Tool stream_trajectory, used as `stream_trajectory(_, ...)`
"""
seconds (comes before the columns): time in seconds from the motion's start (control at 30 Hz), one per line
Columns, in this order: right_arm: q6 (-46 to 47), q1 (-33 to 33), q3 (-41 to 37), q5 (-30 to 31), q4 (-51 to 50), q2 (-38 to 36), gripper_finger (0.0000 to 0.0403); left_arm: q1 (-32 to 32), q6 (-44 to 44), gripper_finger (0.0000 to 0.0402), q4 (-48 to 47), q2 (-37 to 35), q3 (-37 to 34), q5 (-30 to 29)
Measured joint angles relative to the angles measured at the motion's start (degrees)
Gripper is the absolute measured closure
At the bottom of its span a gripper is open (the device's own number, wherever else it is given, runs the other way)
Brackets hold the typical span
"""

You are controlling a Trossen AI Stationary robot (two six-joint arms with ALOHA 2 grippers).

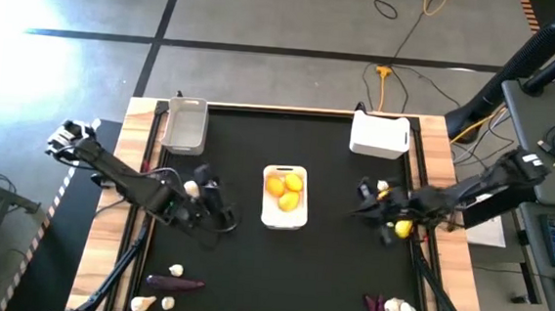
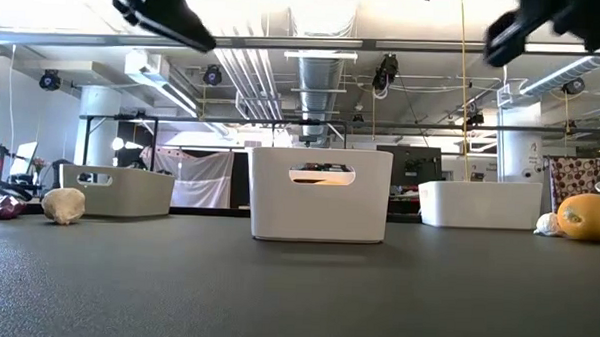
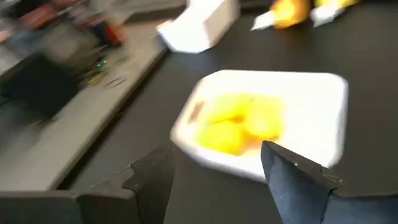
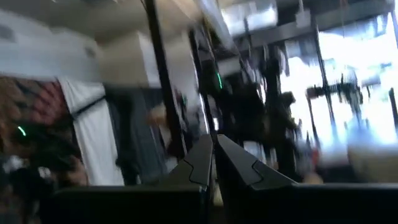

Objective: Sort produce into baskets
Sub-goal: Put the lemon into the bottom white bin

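While the left gripper (image 1: 217,210) hovers beside the centre basket (image 1: 286,173) with fingers apart and empty, watch the garlic (image 1: 191,187) next to it: a low sweep could knock it away. Right gripper (image 1: 370,203), fingers together, holds nothing; the yellow fruit (image 1: 404,228) could roll if nudged.

No readable text or labels.

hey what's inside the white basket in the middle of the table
The middle white basket holds yellow round fruits; three show in the high view, one a bit more orange. Anything beneath them is covered. From the low view its wall hides the contents.
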Motion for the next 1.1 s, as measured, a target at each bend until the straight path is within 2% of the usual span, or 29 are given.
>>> stream_trajectory(0.1, 11.82, -0.12, 4.41, 5.57, -0.92, 6.06, 0.0390, -0.20, 8.03, 0.0186, 20.55, 1.20, -5.97, 5.39)
stream_trajectory(0.17, 18.63, -0.87, 7.51, 7.72, 0.03, 7.35, 0.0390, -0.20, 13.25, 0.0188, 38.97, 2.56, -11.56, 9.95)
stream_trajectory(0.23, 23.94, -1.81, 9.78, 7.98, -4.41, 7.47, 0.0390, 0.23, 18.32, 0.0190, 58.65, 4.92, -17.24, 16.10)
stream_trajectory(0.33, 32.47, -3.04, 13.52, 7.96, -19.06, 5.69, 0.0390, 0.73, 26.69, 0.0190, 82.87, 9.99, -23.62, 23.79)
stream_trajectory(0.47, 40.36, -5.38, 21.54, 9.16, -51.77, 1.75, 0.0390, 1.05, 31.83, 0.0190, 101.87, 16.01, -27.03, 24.97)
stream_trajectory(0.6, 46.89, -6.40, 31.15, 15.90, -84.64, 1.19, 0.0390, 1.04, 31.75, 0.0190, 103.73, 19.57, -27.39, 24.97)
stream_trajectory(0.67, 52.61, -6.79, 35.91, 18.59, -97.13, 1.74, 0.0390, 0.99, 30.74, 0.0190, 102.45, 20.94, -27.48, 25.03)
stream_trajectory(0.77, 59.74, -7.28, 41.72, 18.81, -113.77, 3.08, 0.0390, 0.99, 29.08, 0.0190, 101.96, 22.63, -27.50, 25.03)
stream_trajectory(0.93, 75.78, -7.87, 49.02, 14.18, -136.74, 5.70, 0.0390, 0.99, 29.79, 0.0190, 101.25, 23.84, -27.66, 25.01)
stream_trajectory(1.03, 79.86, -8.18, 49.82, 9.21, -144.61, 7.42, 0.0390, 1.03, 29.74, 0.0190, 100.96, 23.82, -27.66, 25.01)
stream_trajectory(1.1, 80.08, -8.79, 49.29, 4.59, -146.07, 8.23, 0.0390, 1.03, 29.27, 0.0190, 101.00, 23.82, -27.66, 25.03)
